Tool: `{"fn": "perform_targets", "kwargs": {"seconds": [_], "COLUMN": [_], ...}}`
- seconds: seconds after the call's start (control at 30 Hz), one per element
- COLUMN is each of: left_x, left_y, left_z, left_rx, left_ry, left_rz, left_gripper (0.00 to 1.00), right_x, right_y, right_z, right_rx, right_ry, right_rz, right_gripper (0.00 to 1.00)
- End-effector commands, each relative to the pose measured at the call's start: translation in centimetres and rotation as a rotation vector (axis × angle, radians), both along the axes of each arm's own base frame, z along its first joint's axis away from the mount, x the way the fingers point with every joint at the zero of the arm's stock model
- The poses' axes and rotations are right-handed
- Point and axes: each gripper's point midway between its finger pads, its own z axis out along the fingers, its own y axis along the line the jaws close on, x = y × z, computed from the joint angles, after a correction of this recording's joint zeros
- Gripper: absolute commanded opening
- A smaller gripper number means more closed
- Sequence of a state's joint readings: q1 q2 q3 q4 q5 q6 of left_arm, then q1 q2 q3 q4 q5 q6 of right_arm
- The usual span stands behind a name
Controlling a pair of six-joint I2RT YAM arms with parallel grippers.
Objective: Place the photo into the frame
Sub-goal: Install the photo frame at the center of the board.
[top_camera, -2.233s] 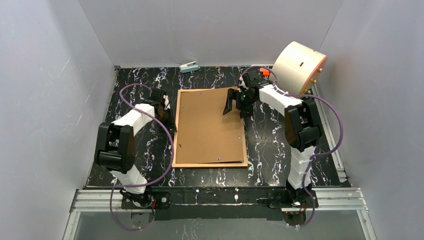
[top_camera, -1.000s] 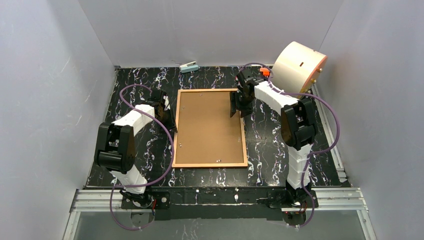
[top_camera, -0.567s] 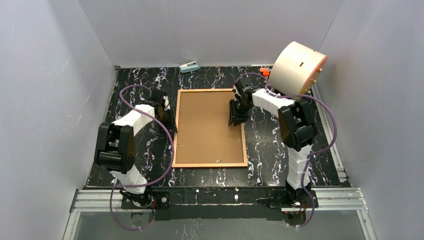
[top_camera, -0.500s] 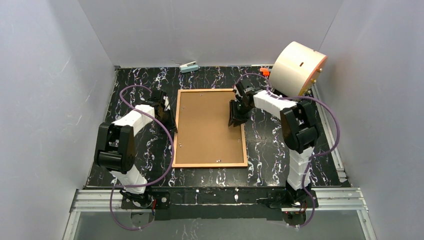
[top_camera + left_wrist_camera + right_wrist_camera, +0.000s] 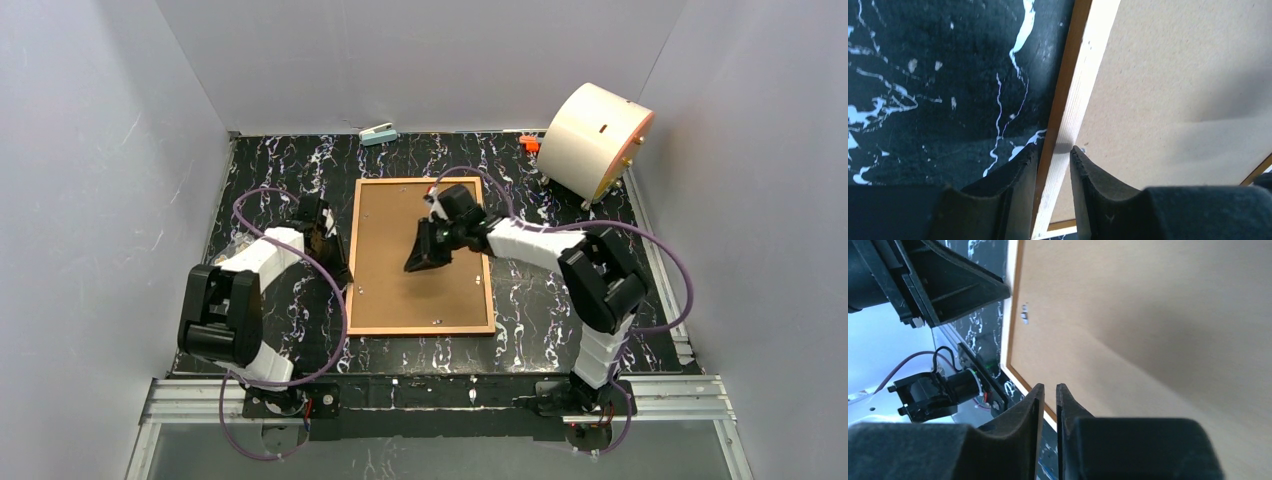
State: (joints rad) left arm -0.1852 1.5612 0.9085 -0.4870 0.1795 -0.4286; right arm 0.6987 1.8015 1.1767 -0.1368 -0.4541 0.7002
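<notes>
The frame [image 5: 420, 329] of orange-brown wood lies flat in the middle of the black marbled table, filled by a plain brown backing board [image 5: 385, 230]. The photo is hidden in every view. My left gripper [image 5: 342, 270] is at the frame's left rail. In the left wrist view, that gripper [image 5: 1053, 149] is closing on the pale rail [image 5: 1083, 85], one finger on either side. My right gripper [image 5: 411, 264] reaches in over the board's middle. In the right wrist view, this gripper [image 5: 1049, 387] is shut to a thin slit with nothing in it, just above the board [image 5: 1148, 315].
A big cream drum [image 5: 597, 138] stands at the back right. A small teal and white object [image 5: 379, 134] and a small orange piece [image 5: 529, 144] lie along the back edge. Grey walls close in on three sides. A metal tab [image 5: 1024, 314] sits on the board.
The backing board, skewed earlier, now sits square in the frame. My right gripper left the frame's right edge, swung left and nearer over the board, and narrowed its jaws. My left gripper slid slightly nearer.
</notes>
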Motion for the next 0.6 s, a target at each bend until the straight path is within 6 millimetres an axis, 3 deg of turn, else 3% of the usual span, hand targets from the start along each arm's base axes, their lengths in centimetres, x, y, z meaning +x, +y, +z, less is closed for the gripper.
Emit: {"fn": "perform_targets", "kwargs": {"seconds": [0.0,0.07,0.17,0.57], "left_x": [-1.3,-1.7,-2.2,-4.1], "left_y": [0.4,0.4,0.4,-0.4], "left_z": [0.9,1.1,1.0,-0.6], "left_rx": [-0.003,-0.013,-0.017,-0.063], "left_ry": [-0.02,-0.029,-0.025,0.049], "left_rz": [0.018,0.022,0.024,0.002], "left_gripper": [0.29,0.29,0.29,0.22], "right_x": [-1.2,-1.4,-2.0,-3.6], "right_y": [4.9,6.1,7.7,11.3], "right_z": [0.5,-0.2,-0.9,-4.1], "right_rx": [0.108,0.108,0.103,0.074], "right_ry": [0.019,0.034,0.045,0.111], "right_rz": [-0.002,-0.009,0.003,-0.002], "right_gripper": [0.28,0.35,0.37,0.27]}}
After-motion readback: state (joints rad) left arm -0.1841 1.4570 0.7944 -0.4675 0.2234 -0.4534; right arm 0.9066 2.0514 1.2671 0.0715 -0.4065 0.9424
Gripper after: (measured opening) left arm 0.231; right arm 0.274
